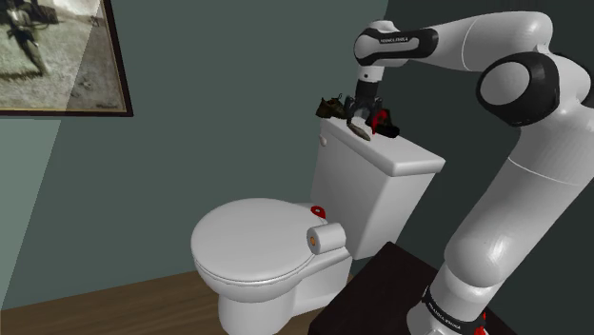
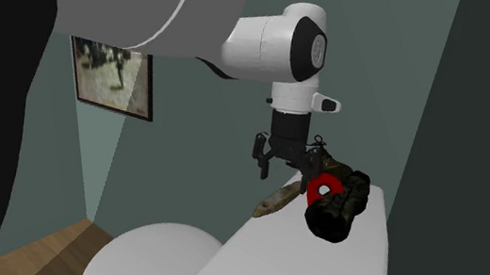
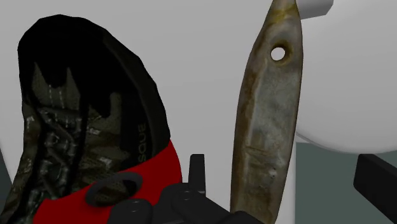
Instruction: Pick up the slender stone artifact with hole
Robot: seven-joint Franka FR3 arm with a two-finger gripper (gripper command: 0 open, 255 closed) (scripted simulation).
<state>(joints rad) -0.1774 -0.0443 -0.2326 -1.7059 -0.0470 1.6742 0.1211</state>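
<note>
My black two-finger hand stands wide open at the wrist view's lower edge, gripping nothing. The slender grey-brown stone artifact with a hole runs up the right half between the fingers, touched by neither, so I judge I'm lined up to close across its narrow width. A black camouflage-patterned shoe with a separate red ring against it crowds the left. Both seem to rest on the white toilet tank lid.

Letters "SQUE" on shoe collar; arm lettering illegible.
</note>
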